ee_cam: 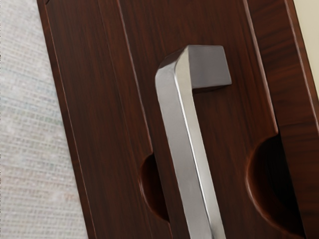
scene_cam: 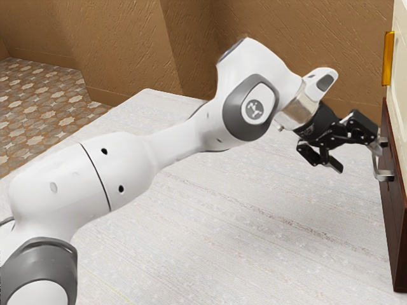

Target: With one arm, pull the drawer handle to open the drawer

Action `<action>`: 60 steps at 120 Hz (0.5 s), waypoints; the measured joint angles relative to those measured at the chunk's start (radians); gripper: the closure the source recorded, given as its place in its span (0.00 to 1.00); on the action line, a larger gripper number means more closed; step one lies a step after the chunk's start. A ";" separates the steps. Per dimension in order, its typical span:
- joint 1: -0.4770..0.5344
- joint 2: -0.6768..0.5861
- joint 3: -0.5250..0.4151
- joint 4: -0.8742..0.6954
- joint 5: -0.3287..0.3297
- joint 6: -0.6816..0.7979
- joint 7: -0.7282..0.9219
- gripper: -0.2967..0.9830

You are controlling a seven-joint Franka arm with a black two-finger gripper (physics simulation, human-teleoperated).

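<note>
Brown wooden drawer point(ee_cam: 232, 124), contents hidden, its metal handle point(ee_cam: 179, 129) near the tool point(scene_cam: 358, 160), jaws apart.

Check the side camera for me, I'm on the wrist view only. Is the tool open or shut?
Observer: Open. In the exterior view the two fingers of the tool stand well apart.
Operator: Both up against the handle?
Observer: No. The finger nearer the exterior view's left hangs clear of it, with a visible gap.
Operator: Anything mounted above the dark wood?
Observer: Yes, a golden-yellow strip by the pale panel.
</note>
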 joint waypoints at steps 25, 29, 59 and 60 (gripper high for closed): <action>-0.009 0.008 0.001 -0.009 0.001 0.011 -0.001 0.25; -0.011 0.011 0.002 -0.009 0.002 0.012 -0.001 0.26; -0.013 0.004 0.012 -0.011 0.031 0.012 -0.004 0.33; -0.013 0.004 0.012 -0.011 0.032 0.012 -0.005 0.33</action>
